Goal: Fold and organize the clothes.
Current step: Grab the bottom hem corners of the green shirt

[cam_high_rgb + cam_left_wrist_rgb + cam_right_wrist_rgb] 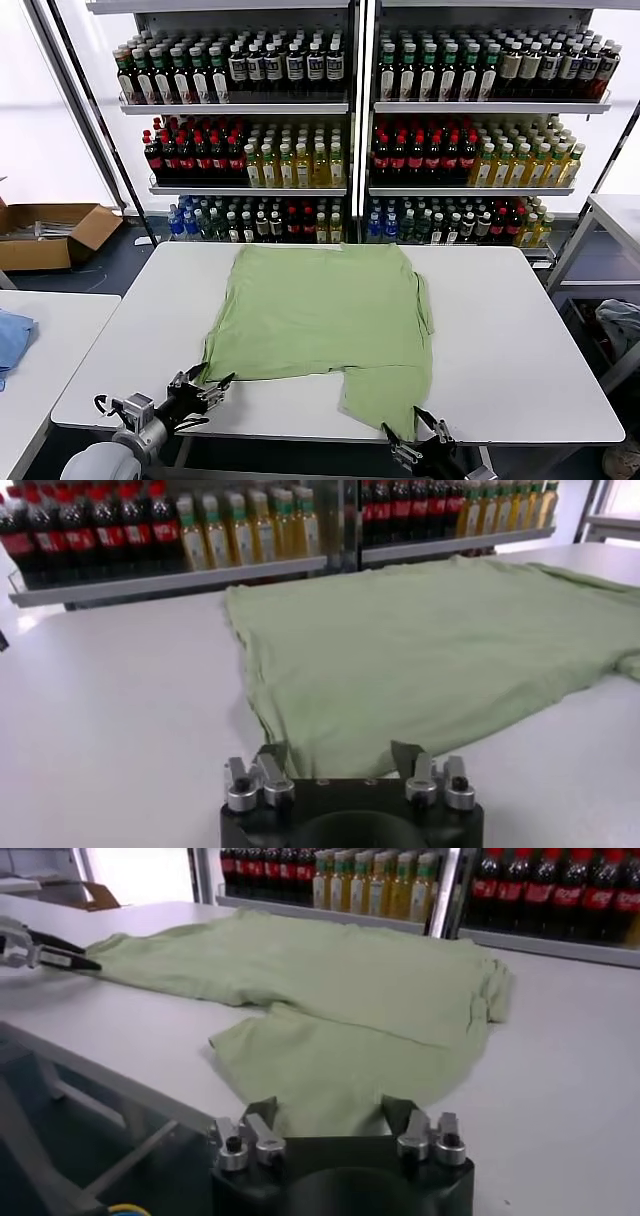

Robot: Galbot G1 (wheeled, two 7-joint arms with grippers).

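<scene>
White tabletop (520, 330) carries the green shirt (320, 310); left gripper (212, 390) and right gripper (418, 440) wait at its near hem, jaws parted, holding nothing.

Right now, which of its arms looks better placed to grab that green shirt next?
Both look about equally well placed. The right gripper sits open at the green shirt's near hanging flap, fabric between its fingers. The left gripper is open at the near left corner, fabric between its fingers too.
</scene>
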